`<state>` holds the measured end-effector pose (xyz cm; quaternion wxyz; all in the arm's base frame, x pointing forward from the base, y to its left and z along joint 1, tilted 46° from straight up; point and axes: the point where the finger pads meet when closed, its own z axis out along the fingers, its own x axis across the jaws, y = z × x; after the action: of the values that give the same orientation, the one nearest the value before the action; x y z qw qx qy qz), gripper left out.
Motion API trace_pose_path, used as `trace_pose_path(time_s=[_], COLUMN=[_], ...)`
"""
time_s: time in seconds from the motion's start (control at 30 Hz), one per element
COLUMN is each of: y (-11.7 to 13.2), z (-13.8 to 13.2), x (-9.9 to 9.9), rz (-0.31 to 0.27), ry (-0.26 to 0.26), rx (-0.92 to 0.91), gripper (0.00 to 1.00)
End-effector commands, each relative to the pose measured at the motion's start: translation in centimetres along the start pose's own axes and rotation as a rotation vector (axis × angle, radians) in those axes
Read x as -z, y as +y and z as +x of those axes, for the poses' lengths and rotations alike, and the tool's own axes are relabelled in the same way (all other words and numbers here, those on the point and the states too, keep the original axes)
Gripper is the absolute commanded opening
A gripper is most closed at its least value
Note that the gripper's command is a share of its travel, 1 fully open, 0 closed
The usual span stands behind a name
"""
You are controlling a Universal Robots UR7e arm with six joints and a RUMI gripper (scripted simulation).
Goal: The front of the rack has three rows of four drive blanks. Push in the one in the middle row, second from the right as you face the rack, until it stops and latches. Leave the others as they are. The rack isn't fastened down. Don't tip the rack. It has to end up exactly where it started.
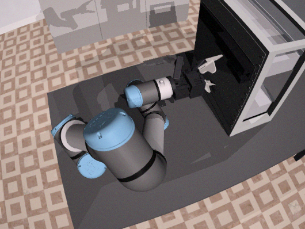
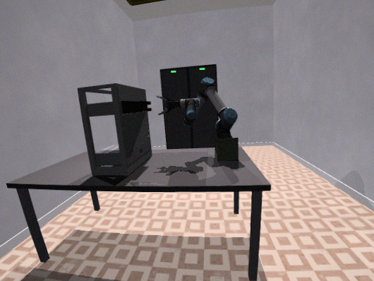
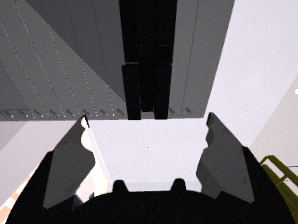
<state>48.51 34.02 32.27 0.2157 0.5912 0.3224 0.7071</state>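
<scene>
The black open-frame rack stands on the dark table, its front face turned to the arm. The band of drive blanks juts out of the upper front. In the wrist view the blanks show as a dark strip of narrow blocks, some ends standing further out than others; I cannot tell the single blanks apart. My gripper is open and empty, level with the blanks and a short way in front of them, not touching. It also shows in the side view and in the wrist view.
The arm's base block stands at the table's back right. A dark cabinet with green lights is against the far wall behind the arm. The rack sits near the table's left side.
</scene>
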Motion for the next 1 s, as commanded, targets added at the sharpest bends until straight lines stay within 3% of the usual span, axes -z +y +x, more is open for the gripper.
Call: trace_pose_path(time_s=[0.0,0.2,0.23,0.97], y=[0.22,0.22,0.22,0.22], z=[0.15,0.15,0.15,0.15], x=[-0.07,-0.07,-0.07,-0.07], rz=[-0.004,-0.004,-0.004,-0.004], ry=[0.003,0.003,0.003,0.003], rx=[-0.002,-0.002,-0.002,-0.002], gripper=[1.0,1.0,0.0,0.0])
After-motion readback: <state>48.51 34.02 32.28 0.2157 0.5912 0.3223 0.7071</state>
